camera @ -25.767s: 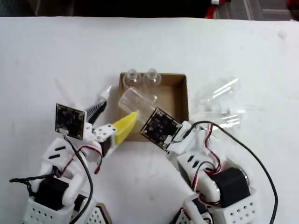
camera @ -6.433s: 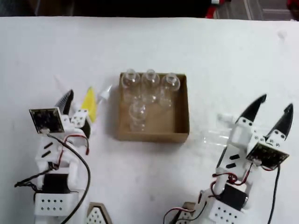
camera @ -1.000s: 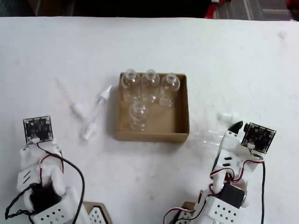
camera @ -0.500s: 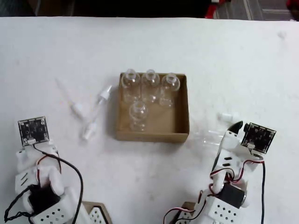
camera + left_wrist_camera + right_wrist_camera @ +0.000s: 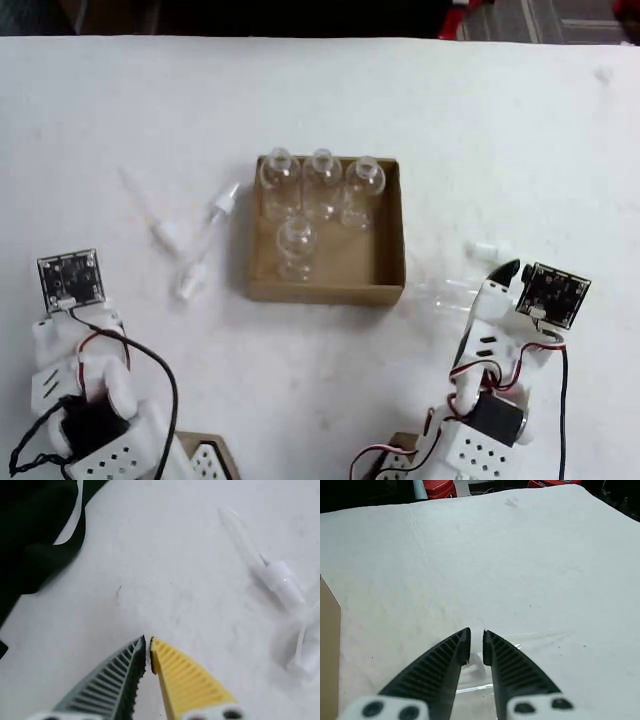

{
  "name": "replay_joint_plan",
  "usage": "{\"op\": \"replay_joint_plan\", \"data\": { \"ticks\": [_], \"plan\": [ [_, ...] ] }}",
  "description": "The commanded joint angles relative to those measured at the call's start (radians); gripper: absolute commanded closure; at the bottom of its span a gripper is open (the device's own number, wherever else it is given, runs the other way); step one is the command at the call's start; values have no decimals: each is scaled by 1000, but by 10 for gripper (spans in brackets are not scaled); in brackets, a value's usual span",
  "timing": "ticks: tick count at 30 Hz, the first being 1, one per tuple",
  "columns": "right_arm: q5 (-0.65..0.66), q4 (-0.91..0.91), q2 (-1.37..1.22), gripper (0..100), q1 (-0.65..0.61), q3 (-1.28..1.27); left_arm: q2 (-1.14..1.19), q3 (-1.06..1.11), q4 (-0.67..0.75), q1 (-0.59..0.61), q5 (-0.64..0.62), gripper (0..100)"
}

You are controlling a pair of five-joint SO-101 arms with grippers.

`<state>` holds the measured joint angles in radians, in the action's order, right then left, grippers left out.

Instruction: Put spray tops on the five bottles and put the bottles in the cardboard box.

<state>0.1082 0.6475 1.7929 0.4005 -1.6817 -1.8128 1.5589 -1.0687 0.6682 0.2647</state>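
The cardboard box (image 5: 390, 235) sits mid-table. Three clear bottles (image 5: 322, 175) stand along its far wall, and one bottle (image 5: 293, 243) stands nearer the front. A further clear bottle (image 5: 448, 293) lies on the table right of the box, close ahead of my right gripper (image 5: 476, 639), which is shut and holds nothing. Its black fingers (image 5: 503, 272) point at that bottle (image 5: 492, 666). Loose spray tops (image 5: 222, 203) lie left of the box. My left gripper (image 5: 148, 647) is shut and empty, low over the cloth, short of a spray top (image 5: 279, 578).
White cloth covers the table (image 5: 480, 110). A small white cap (image 5: 483, 248) lies right of the box. Two more spray tops (image 5: 168, 233) (image 5: 190, 280) lie between the left arm (image 5: 68, 280) and the box. The box's corner (image 5: 327, 645) edges the right wrist view.
Since 6.4 s ago both arms have drawn back toward the near edge and both grippers have shut. In the last second the left arm shifted slightly left; the right arm stayed still.
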Motion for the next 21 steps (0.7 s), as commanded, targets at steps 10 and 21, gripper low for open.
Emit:
{"op": "replay_joint_plan", "data": {
  "ticks": [10,21],
  "plan": [
    [18,8,4,967,-15,-9,-13,-28,28,8,-6,979],
    [38,-4,4,916,-56,-9,-13,-11,35,13,-8,977]
  ]
}}
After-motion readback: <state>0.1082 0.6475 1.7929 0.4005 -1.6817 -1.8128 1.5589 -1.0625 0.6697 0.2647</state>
